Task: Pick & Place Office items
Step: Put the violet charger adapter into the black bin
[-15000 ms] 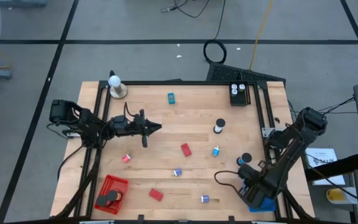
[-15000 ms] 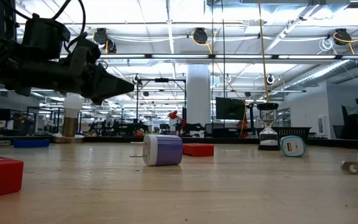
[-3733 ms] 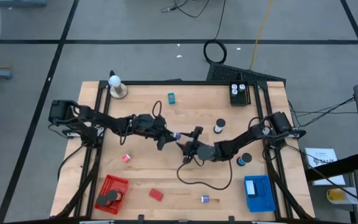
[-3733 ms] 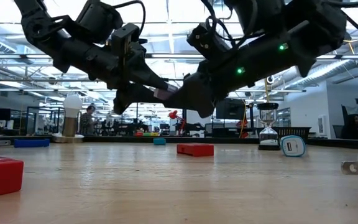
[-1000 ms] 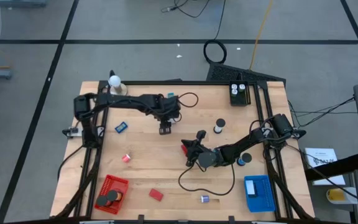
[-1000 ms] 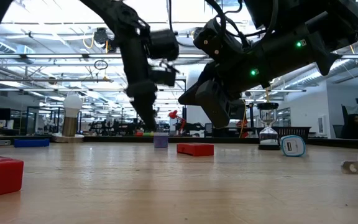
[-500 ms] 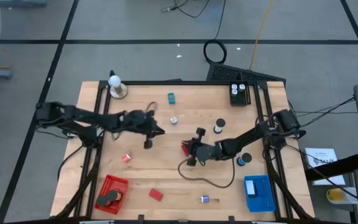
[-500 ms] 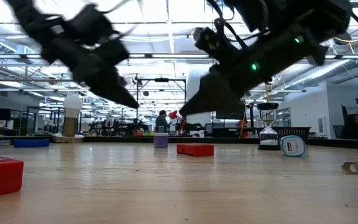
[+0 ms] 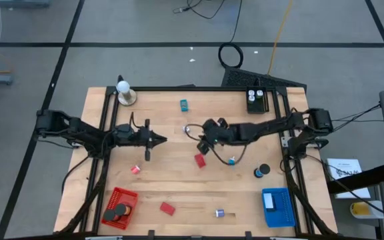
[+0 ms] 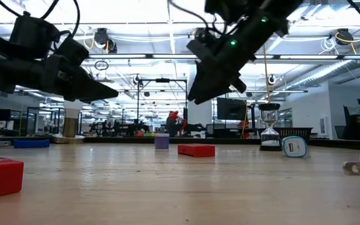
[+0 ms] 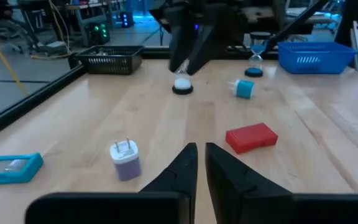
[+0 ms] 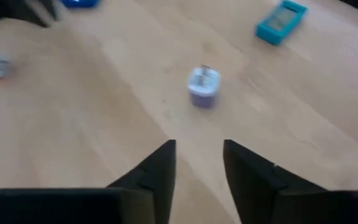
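Observation:
A small purple and white plug (image 9: pixel 186 129) stands on the table, also seen in the right wrist view (image 12: pixel 202 86), left wrist view (image 11: pixel 125 159) and low view (image 10: pixel 162 141). My right gripper (image 9: pixel 199 135) hangs open above the table just right of the plug, fingers pointing at it (image 12: pixel 196 149). My left gripper (image 9: pixel 160 139) is shut and empty, raised left of the plug (image 11: pixel 200 152). A red block (image 9: pixel 199 160), a blue piece (image 9: pixel 232 161), a black disc (image 9: pixel 263 171), a teal piece (image 9: pixel 183 104) and a pink piece (image 9: pixel 135 169) lie scattered.
The red basket (image 9: pixel 120 207) at the near left holds black discs; the blue basket (image 9: pixel 277 207) sits near right. A white ball on a tan base (image 9: pixel 124 93) and a black box (image 9: pixel 257 100) stand at the far edge. Another red block (image 9: pixel 167 209) and purple piece (image 9: pixel 219 213) lie near.
My left gripper has drawn back from above the plug toward the table's left edge and levelled out; the plug has stayed on the table. My right gripper has swung from beside the red block toward the far edge, up to the plug.

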Robot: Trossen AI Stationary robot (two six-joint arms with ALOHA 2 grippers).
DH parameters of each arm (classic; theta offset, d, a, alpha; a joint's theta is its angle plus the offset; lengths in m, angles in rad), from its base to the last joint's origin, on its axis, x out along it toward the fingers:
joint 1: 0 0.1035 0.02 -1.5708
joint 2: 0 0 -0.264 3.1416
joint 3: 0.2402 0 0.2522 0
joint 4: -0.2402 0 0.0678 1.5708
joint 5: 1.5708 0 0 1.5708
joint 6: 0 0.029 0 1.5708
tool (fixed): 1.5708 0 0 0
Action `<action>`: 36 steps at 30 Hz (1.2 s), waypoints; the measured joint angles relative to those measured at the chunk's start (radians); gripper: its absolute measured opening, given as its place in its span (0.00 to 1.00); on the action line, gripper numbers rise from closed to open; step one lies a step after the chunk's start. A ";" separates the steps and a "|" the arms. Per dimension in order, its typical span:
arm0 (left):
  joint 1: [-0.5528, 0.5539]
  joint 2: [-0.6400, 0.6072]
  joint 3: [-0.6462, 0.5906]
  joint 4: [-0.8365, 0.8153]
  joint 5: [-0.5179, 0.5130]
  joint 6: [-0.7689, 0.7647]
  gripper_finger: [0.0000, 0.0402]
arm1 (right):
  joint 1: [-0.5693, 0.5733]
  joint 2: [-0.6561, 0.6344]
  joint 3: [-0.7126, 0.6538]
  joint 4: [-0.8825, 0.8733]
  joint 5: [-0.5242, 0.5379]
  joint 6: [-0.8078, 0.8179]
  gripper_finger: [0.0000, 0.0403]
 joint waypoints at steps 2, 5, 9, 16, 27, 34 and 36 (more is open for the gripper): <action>0.000 0.000 0.000 -0.003 -0.001 0.004 0.11 | -0.019 0.027 0.069 -0.066 -0.016 0.007 0.37; 0.000 0.000 0.002 -0.002 -0.001 -0.005 0.11 | -0.033 0.067 0.153 -0.110 -0.032 -0.004 0.46; 0.000 0.000 0.002 -0.002 0.000 -0.017 0.12 | -0.038 0.135 0.238 -0.142 -0.067 -0.009 0.56; -0.001 0.001 0.003 -0.012 0.000 -0.020 0.12 | -0.088 0.246 0.320 -0.146 -0.117 -0.005 0.66; -0.001 0.001 0.003 -0.011 0.004 -0.020 0.12 | -0.160 0.351 0.364 -0.116 -0.125 -0.021 0.67; -0.001 0.001 0.003 -0.012 0.010 -0.020 0.12 | -0.161 0.406 0.367 -0.062 -0.120 -0.033 0.67; -0.002 0.001 0.003 -0.011 0.013 -0.020 0.12 | -0.165 0.419 0.367 -0.048 -0.117 -0.036 0.67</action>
